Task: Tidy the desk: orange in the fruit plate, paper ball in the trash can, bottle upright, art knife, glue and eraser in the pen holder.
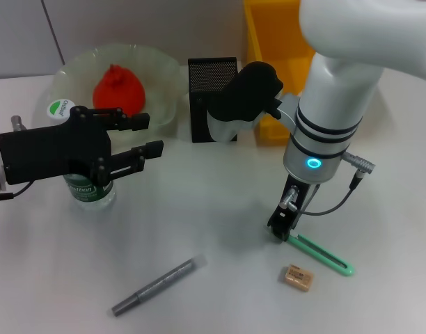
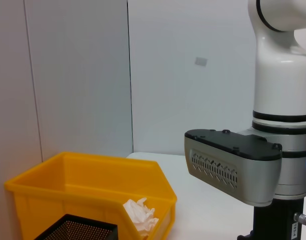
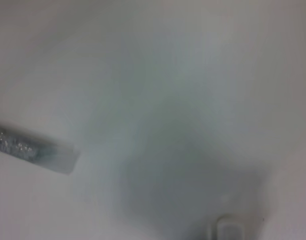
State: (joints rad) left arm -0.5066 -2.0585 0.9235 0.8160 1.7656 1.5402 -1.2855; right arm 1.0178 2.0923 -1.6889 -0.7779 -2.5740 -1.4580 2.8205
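My left gripper (image 1: 154, 135) is open and empty, hovering in front of the upright bottle (image 1: 88, 189) with its white-green cap (image 1: 60, 108). The orange (image 1: 119, 90) lies in the pale fruit plate (image 1: 161, 76). My right gripper (image 1: 280, 227) is down at the table, at the far end of the green art knife (image 1: 324, 255). The tan eraser (image 1: 297, 277) lies just in front of the knife. The grey glue stick (image 1: 157, 284) lies at the front and shows blurred in the right wrist view (image 3: 33, 150). The paper ball (image 2: 140, 215) is in the yellow trash can (image 2: 93, 185).
The black mesh pen holder (image 1: 213, 97) stands behind the middle of the table, next to the yellow trash can (image 1: 272, 42). Its rim also shows in the left wrist view (image 2: 78, 230). The right arm's white body (image 1: 331, 118) rises over the right side of the table.
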